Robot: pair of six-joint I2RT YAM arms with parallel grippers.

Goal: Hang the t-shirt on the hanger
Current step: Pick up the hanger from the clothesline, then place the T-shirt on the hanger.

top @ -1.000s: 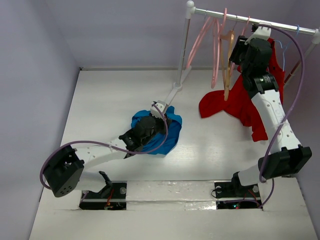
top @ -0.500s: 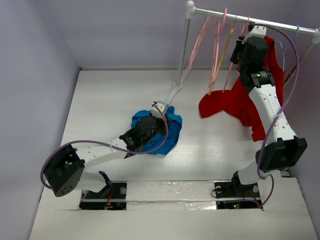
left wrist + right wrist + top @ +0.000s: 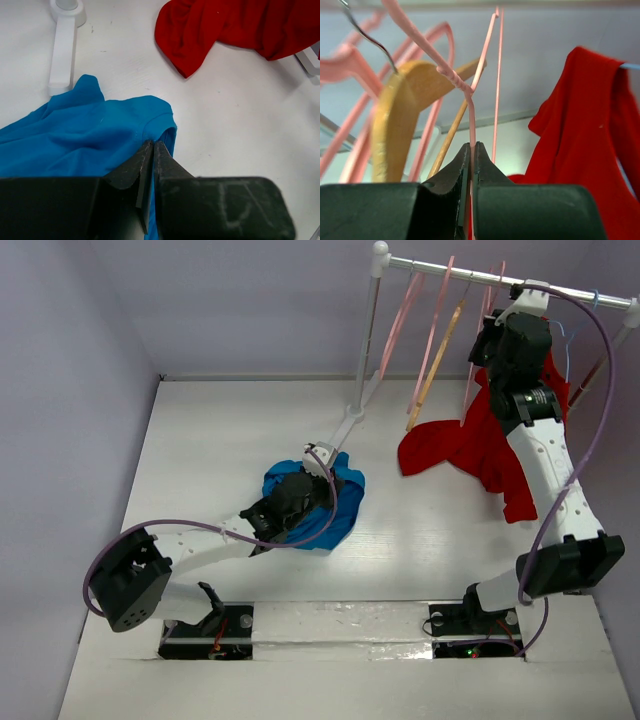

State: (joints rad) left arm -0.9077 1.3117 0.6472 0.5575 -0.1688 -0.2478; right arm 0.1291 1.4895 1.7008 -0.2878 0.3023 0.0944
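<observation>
Though top view hides both grips, right tool (image 3: 471,146) clamps hanger (image 3: 471,120), left tool (image 3: 152,145) pinches t-shirt (image 3: 90,131).

Robotics lab test cell, white table (image 3: 220,430) w/ plain lilac walls (image 3: 240,300), small clothes rail (image 3: 470,276), arm mounting plate (image 3: 340,625).

White table (image 3: 200,460), planked and bare at the left. Near its middle, a bunched blue t-shirt (image 3: 345,505), just beside the flat white foot (image 3: 345,426) of a clothes rack. Further right, lying on the surface, the lower end of a red garment (image 3: 440,450).
</observation>
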